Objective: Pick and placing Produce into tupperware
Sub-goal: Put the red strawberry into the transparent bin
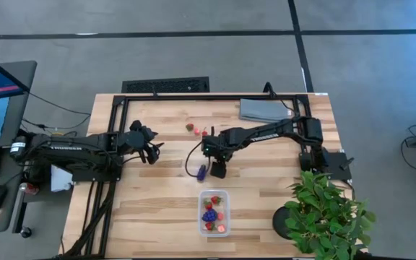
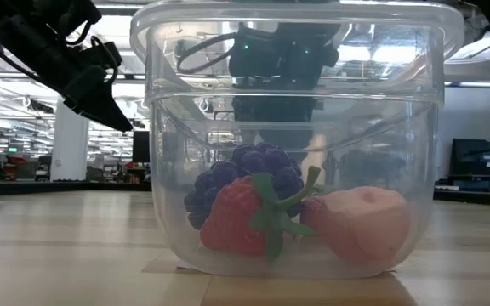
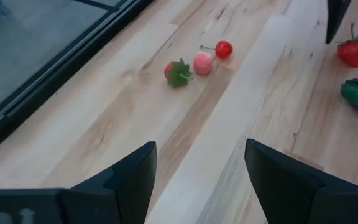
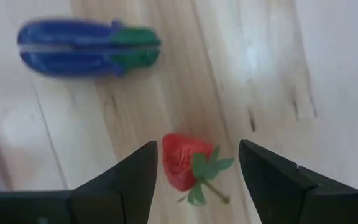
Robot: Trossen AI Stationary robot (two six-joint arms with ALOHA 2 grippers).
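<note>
The clear tupperware (image 1: 214,213) stands near the table's near edge. It holds a purple grape cluster (image 2: 243,174), a red strawberry (image 2: 236,217) and a pink piece (image 2: 362,223). My right gripper (image 4: 197,149) is open and points down just beyond the tupperware. Its fingers stand on either side of a red strawberry (image 4: 184,167) that lies on the table, without touching it. A dark purple eggplant piece (image 4: 86,48) lies beside it (image 1: 201,172). Three small pieces (image 3: 202,62) lie farther back (image 1: 198,131). My left gripper (image 3: 201,146) is open and hovers left of centre (image 1: 152,150).
A folded grey cloth (image 1: 260,110) lies at the far right of the table. A green potted plant (image 1: 323,213) stands at the near right corner. A black frame rail (image 1: 114,126) runs along the left and far edges. Bare wood lies left of the tupperware.
</note>
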